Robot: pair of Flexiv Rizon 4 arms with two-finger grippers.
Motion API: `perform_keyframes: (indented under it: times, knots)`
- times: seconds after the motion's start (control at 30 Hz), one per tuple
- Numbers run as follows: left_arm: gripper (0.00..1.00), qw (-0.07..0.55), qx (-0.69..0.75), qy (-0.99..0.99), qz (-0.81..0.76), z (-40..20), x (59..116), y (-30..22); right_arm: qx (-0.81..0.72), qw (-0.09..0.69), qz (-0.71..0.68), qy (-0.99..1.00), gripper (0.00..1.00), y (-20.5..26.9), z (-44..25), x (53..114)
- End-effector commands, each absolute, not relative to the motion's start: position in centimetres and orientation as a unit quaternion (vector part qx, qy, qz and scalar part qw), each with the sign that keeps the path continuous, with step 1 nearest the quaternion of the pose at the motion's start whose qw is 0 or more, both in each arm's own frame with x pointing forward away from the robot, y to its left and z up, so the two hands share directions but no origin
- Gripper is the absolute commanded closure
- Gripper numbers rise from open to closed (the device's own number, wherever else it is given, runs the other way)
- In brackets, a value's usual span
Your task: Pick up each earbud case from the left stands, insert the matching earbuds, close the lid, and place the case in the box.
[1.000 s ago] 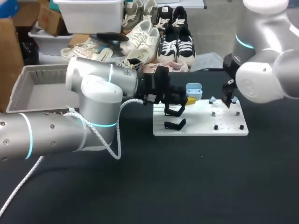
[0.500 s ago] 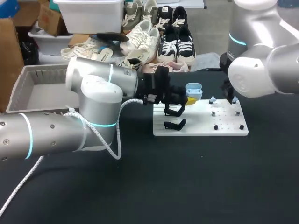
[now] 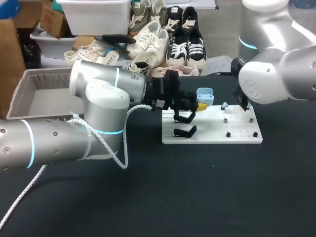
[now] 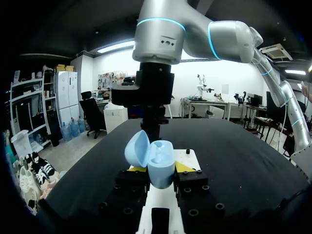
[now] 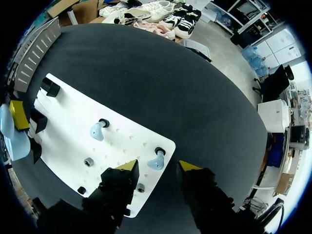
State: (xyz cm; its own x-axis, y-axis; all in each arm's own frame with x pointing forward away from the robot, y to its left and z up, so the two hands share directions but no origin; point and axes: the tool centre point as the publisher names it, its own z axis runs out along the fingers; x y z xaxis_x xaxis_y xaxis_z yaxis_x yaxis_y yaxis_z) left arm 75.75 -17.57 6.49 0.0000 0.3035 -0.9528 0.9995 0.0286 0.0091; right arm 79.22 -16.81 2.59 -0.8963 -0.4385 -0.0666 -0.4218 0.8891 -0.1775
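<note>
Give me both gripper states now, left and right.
Left gripper: shut on the open light blue earbud case.
Right gripper: open, empty; a light blue earbud on the white board shows between its fingers.

Pale-blue case [image 4: 160, 168], lid open; two matching earbuds [image 5: 97, 130] sit apart.

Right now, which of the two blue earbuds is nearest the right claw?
The earbud at the white board's edge, just ahead of the right claw and in line with the gap between its open tips. The other earbud sits farther in.
</note>
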Motion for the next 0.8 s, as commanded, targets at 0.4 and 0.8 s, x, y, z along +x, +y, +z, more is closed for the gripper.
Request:
perform_keyframes:
  times: [0.4,0.8]
  knots:
    - [1.0,0.426,0.565,0.577,-0.409,6.44,75.83,-17.59,-0.209,0.059,-0.084,0.973,0.54,-16.7,2.19,79.59]
    - [1.0,0.426,0.565,0.577,-0.409,6.44,75.83,-17.59,-0.195,0.074,-0.088,0.974,0.55,-17.01,1.94,79.04]
